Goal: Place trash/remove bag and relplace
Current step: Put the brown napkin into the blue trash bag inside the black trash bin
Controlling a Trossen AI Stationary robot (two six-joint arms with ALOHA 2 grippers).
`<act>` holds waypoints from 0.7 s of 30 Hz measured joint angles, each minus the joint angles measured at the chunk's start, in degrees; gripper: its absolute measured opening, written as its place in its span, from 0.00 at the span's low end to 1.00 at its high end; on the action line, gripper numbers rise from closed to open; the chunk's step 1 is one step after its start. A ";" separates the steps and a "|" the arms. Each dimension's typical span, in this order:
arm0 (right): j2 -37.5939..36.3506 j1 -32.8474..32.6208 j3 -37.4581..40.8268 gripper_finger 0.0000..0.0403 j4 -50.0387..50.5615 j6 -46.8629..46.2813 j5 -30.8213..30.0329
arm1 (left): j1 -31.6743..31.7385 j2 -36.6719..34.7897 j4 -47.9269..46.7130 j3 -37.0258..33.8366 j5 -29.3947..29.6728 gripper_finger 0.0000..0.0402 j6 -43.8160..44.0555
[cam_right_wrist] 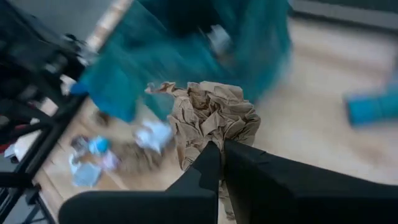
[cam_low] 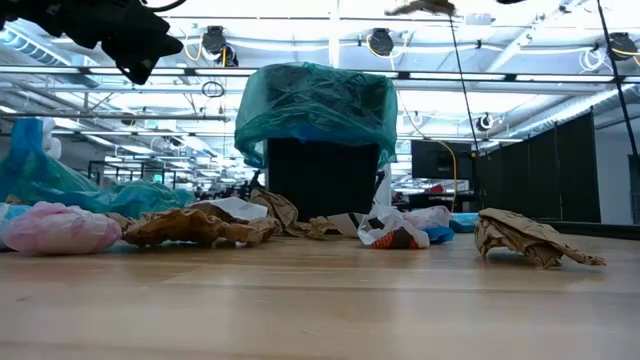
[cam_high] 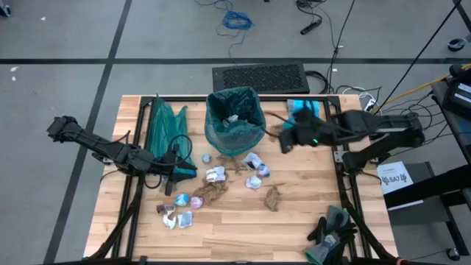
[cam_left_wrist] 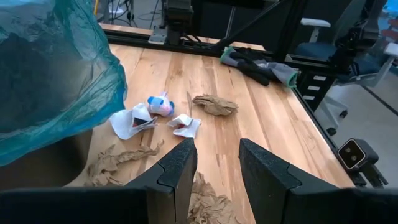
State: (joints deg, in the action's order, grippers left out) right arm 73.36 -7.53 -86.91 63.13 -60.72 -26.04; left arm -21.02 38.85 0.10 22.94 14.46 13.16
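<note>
Trash in right gripper: the right gripper (cam_right_wrist: pixel 217 152) was pinched tight on a crumpled brown paper scrap (cam_right_wrist: pixel 211 118), likely so it would not drop on the way.
Bin: the bin with the green bag (cam_high: pixel 234 118) sat just past that gripper, a bit lower.
Left gripper: the left gripper (cam_left_wrist: pixel 216 163) hung partly open and empty above the loose scraps (cam_high: pixel 213 193).
Hard to see: how full the bin was.

bins (cam_high: pixel 234 118): 1 | spare bags (cam_high: pixel 163 121): 1 | gloves (cam_high: pixel 331 228): 2 | arms: 2
</note>
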 joint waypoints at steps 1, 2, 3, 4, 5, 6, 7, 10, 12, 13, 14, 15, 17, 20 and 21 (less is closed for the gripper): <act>1.90 1.05 -2.08 0.00 -2.01 3.29 0.01 | 0.00 0.00 0.00 0.00 -0.01 0.32 0.01; 3.70 2.08 -3.77 0.00 -4.43 6.61 0.01 | 0.00 0.00 0.05 0.00 -0.02 0.32 0.01; 5.49 3.13 -5.20 0.00 -7.18 9.93 0.06 | 0.00 0.00 0.29 0.00 -0.02 0.32 -0.02; 7.07 4.12 -6.39 0.00 -10.36 13.24 0.26 | 0.00 0.00 0.63 0.00 -0.02 0.32 -0.02; 8.56 5.11 -7.32 0.00 -13.54 16.54 0.49 | 0.00 0.00 1.03 0.00 -0.02 0.32 -0.01; 9.95 6.04 -8.10 0.00 -16.34 19.66 0.48 | 0.00 0.00 1.31 0.00 -0.02 0.32 0.03; 11.22 6.98 -8.69 0.00 -18.84 22.95 0.49 | 0.00 0.00 1.52 0.00 -0.02 0.32 0.03; 14.62 10.39 -9.77 0.02 -23.75 28.57 0.88 | 0.00 0.00 2.54 0.00 -0.03 0.32 0.05; 16.41 13.05 -10.01 0.05 -24.07 28.84 1.36 | 0.00 0.00 2.70 0.00 -0.71 0.32 0.18; 17.20 14.42 -10.01 0.06 -23.82 28.86 2.92 | 0.00 0.00 2.64 0.00 -1.02 0.32 0.72; 18.05 15.83 -10.01 0.08 -23.40 28.82 4.97 | 0.00 0.00 2.55 0.00 -1.19 0.32 1.46; 18.95 17.11 -10.01 0.10 -22.83 28.60 7.25 | 0.00 0.00 2.53 0.00 -1.40 0.32 1.93; 20.73 19.27 -10.01 0.16 -22.25 28.65 11.64 | 0.00 0.00 2.49 0.00 -2.31 0.32 2.58; 22.46 21.05 -10.01 0.24 -22.35 28.65 14.71 | 0.00 0.00 2.47 0.00 -3.17 0.32 2.97; 22.69 21.28 -10.01 0.27 -22.42 28.60 14.82 | 0.00 0.00 2.47 0.00 -3.51 0.32 2.99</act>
State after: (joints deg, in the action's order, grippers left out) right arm 96.05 13.75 -96.92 40.71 -32.12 -11.23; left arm -21.02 38.85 2.57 22.94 10.94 16.15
